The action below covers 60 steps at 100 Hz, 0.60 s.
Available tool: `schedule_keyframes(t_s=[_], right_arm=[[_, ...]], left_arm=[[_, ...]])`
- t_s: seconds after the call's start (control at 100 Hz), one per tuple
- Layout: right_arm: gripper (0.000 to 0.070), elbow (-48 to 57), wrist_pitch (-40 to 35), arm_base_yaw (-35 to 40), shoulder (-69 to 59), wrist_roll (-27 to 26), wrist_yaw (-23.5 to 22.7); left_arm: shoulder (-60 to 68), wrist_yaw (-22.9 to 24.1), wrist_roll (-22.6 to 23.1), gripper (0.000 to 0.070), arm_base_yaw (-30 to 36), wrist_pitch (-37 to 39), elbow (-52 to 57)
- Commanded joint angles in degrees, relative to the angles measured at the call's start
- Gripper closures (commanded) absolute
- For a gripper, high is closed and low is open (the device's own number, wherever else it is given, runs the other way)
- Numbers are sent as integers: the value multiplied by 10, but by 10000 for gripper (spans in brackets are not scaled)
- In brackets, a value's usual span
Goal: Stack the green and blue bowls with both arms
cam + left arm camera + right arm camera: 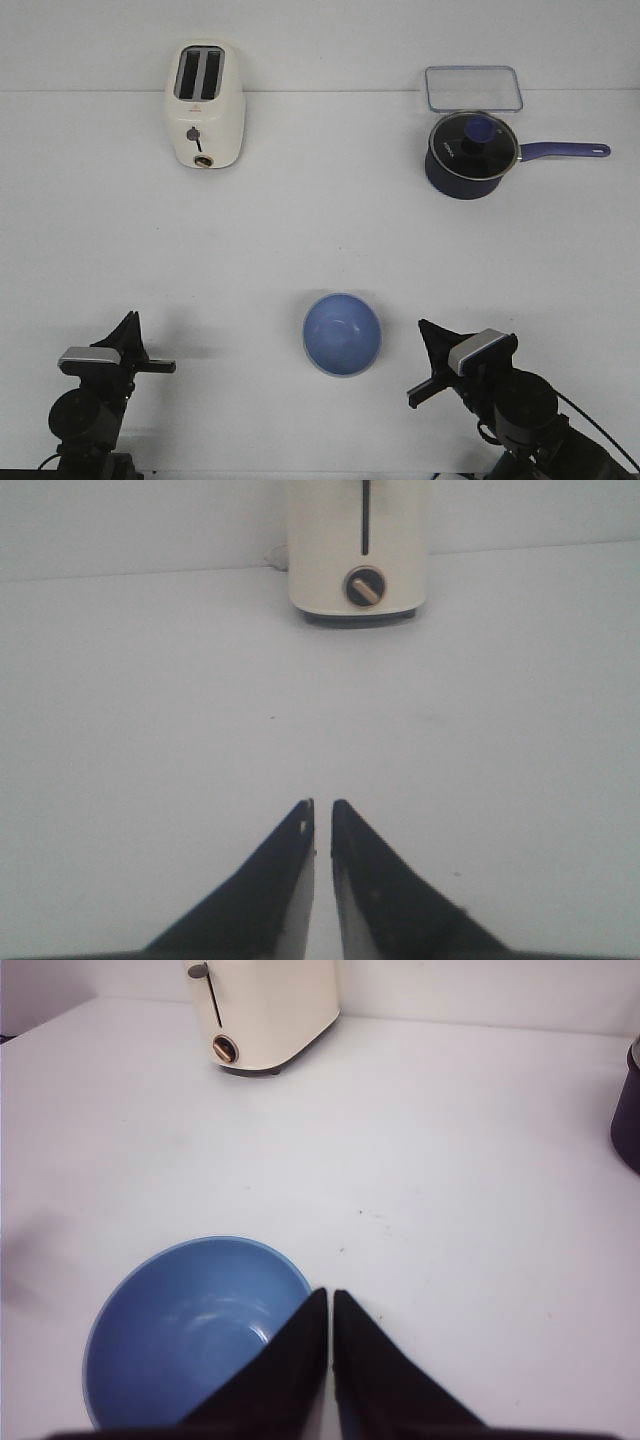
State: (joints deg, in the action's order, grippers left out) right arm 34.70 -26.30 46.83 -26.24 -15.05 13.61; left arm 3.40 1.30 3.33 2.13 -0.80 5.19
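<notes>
A blue bowl (342, 334) sits upright on the white table (300, 230), near the front edge and between the two arms; only this one bowl is in sight. The right gripper (427, 363) hangs just beside it, fingers pressed together and holding nothing. The left gripper (138, 345) is well apart from the bowl, also closed and empty. A cream toaster (204, 106), a dark saucepan (470, 152) and a clear lid (473, 88) stand at the back.

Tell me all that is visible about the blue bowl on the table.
The blue bowl is small, round and matte periwinkle, with a smooth, empty inside. It stands upright on the white table, near its front edge, between both arms. Nothing touches it: the right gripper, fingers together, is beside its rim. No green bowl is in view.
</notes>
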Motion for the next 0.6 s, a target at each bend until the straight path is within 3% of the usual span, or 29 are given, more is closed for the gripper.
schedule_keyframes(t_s=[0.0, 0.59], right_arm=[[689, 2, 6, 5, 0, -5, 0], [689, 2, 6, 5, 0, -5, 0]], left_arm=[[-16, -3, 10, 686, -3, 9, -11], [-32, -3, -1, 686, -10, 13, -44]])
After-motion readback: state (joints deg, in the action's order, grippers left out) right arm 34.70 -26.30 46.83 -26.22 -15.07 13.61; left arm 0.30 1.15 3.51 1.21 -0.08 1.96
